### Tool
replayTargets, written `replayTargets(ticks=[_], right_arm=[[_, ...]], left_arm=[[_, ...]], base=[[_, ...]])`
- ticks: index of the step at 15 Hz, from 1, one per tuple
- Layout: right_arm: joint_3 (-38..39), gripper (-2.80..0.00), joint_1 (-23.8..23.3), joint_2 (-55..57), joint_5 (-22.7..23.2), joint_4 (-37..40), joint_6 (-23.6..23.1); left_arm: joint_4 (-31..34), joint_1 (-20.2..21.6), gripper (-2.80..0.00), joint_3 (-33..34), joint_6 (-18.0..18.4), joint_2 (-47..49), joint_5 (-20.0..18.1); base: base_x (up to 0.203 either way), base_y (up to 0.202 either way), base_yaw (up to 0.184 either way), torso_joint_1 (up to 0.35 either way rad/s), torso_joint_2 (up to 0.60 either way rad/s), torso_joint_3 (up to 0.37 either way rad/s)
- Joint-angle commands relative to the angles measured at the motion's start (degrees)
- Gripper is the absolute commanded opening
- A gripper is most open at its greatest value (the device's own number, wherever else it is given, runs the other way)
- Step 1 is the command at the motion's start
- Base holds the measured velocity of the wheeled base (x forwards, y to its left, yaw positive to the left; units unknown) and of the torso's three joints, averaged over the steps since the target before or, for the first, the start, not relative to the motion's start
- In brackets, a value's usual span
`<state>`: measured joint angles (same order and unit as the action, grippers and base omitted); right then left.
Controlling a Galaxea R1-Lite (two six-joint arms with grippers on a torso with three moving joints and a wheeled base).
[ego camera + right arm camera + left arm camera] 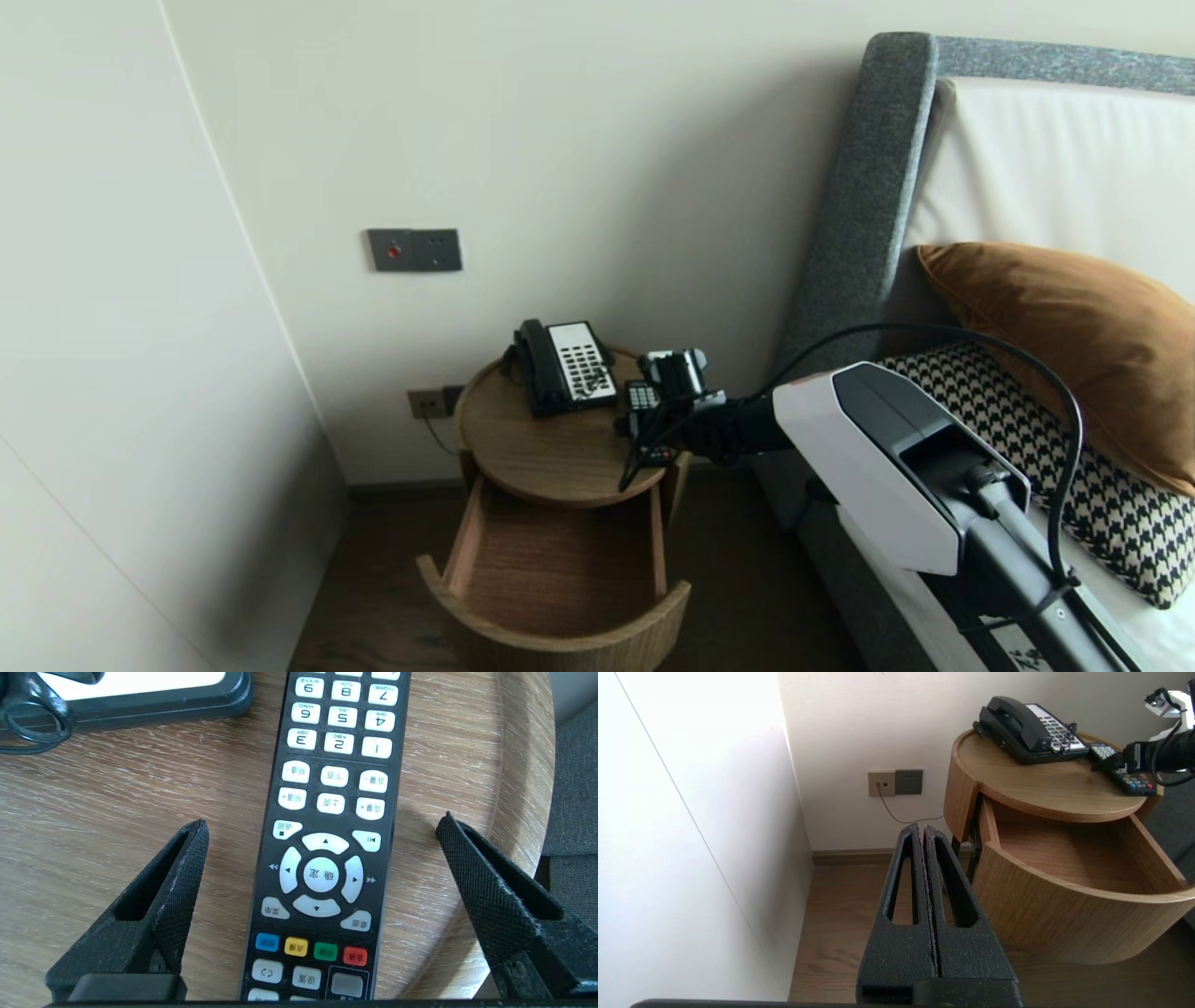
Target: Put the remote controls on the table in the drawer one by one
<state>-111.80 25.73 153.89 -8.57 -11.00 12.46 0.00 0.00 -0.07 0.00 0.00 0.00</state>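
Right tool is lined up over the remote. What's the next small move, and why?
Probably ease the right tool straight down a little: its open jaws straddle the remote, clear of both long edges, and the tips seem just above the table.

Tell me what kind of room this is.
Most likely a hotel bedroom: a padded headboard with a cushion against it, and beside them a round bedside table carrying a corded telephone and a remote.
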Motion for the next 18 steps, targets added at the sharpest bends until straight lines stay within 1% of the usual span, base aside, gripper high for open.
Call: replayTargets(ticks=[1,4,6,9,16,17,18], right_arm=[[0.00,0.00,0.02,0.27,-0.04,-0.08,0.11],[0.00,0.00,0.02,0.68,-0.07,-0.08,0.06],[0.06,0.00,0.11,0.88,-0.18,-0.08,-0.80],[0.09,0.00,0.28,1.15,-2.15,-0.10,-1.64],[0.09,0.00,0.72,1.32,-2.33,-0.08,-1.74],[0.09,-2.80,0.72,1.32,-2.33,-0.08,-1.74],[0.09,-2.80,0.72,1.32,-2.33,-0.08,-1.74]], left_arm=[[0.00,0.00,-2.80,-0.01,0.00,-0.04,0.00],[0.00,0.00,-2.80,0.00,0.00,0.00,0.00],[-0.05,0.00,-2.80,-0.01,0.00,0.00,0.00],[-0.03,0.00,-2.80,-0.01,0.00,0.00,0.00],[-0.02,0.00,-2.80,0.00,0.00,0.00,0.00],[0.00,0.00,-2.80,0.01,0.00,-0.09,0.00],[0.00,0.00,-2.80,0.07,0.00,0.00,0.00]], base=[[0.000,0.000,0.000,0.000,0.00,0.000],[0.000,0.000,0.000,0.000,0.00,0.000],[0.000,0.000,0.000,0.000,0.00,0.000],[0.000,0.000,0.000,0.000,0.00,0.000],[0.000,0.000,0.000,0.000,0.00,0.000],[0.000,0.000,0.000,0.000,0.00,0.000],[0.000,0.000,0.000,0.000,0.00,0.000]])
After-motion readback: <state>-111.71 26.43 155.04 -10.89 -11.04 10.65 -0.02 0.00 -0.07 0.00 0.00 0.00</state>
